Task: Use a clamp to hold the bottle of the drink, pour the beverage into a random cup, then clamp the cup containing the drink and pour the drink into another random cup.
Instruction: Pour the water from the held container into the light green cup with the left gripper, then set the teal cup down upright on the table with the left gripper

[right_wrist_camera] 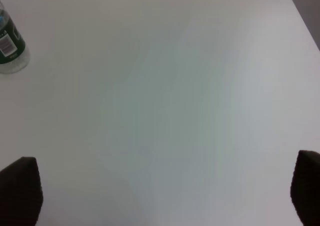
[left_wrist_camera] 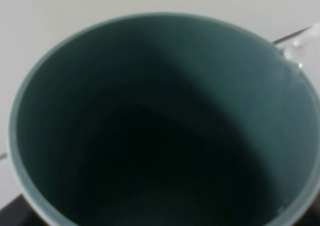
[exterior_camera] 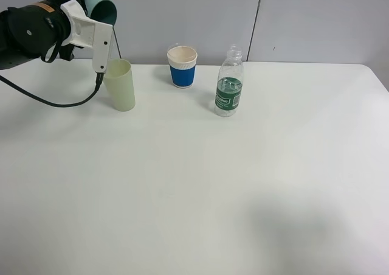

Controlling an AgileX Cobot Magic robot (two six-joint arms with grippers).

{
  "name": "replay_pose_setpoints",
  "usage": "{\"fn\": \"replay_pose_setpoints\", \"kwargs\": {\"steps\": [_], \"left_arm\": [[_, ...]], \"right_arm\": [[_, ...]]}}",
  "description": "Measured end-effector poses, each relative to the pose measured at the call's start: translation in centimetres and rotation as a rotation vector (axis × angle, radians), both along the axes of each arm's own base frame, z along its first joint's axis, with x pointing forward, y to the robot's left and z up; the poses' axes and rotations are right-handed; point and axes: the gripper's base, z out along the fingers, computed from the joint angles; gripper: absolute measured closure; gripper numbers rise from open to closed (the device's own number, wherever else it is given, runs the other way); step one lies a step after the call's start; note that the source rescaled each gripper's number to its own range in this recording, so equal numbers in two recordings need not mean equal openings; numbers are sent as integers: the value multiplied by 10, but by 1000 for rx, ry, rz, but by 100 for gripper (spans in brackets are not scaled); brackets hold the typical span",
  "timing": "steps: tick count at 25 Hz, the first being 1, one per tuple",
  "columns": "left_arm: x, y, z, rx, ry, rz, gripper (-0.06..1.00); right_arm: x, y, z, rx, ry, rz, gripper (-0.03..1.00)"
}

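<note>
At the far left corner of the table (exterior_camera: 194,190), left gripper (exterior_camera: 91,10) clamped on the teal cup (exterior_camera: 102,8), lifted and tipped well over, mouth turned down toward the table. Directly beneath and just beside: the pale yellow-green cup (exterior_camera: 120,84), upright near the far left edge, tapered, wider at the rim, smooth matte plastic. Long axis of the teal cup lying closer to level than upright, rim seemingly above the yellow-green cup's mouth; exact overlap hard to judge from above. Through the left wrist view, a dark, smooth, straight-walled interior; clear liquid glistening at the rim. Further right along the far edge, white paper cup with blue sleeve (exterior_camera: 182,66), then the bottle (exterior_camera: 229,83), clear, ribbed, green-labelled, uncapped, upright. Right gripper (right_wrist_camera: 160,193) spread wide, holding nothing, hovering over bare table.
</note>
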Motion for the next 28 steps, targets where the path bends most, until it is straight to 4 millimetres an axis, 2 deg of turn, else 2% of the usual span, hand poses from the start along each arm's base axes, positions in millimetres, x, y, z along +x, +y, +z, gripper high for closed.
{"fn": "replay_pose_setpoints", "kwargs": {"steps": [7, 13, 18, 21, 28], "left_arm": [[0, -2, 1, 113, -18, -33, 94], [0, -1, 1, 111, -13, -20, 94], [-2, 2, -11, -59, 125, 30, 94], [-5, 2, -16, -235, 218, 65, 94], [-22, -2, 6, -645, 297, 75, 94]], "right_arm": [[0, 0, 0, 0, 0, 0, -3], [0, 0, 0, 0, 0, 0, -3], [0, 0, 0, 0, 0, 0, -3], [0, 0, 0, 0, 0, 0, -3], [0, 0, 0, 0, 0, 0, -3]]}}
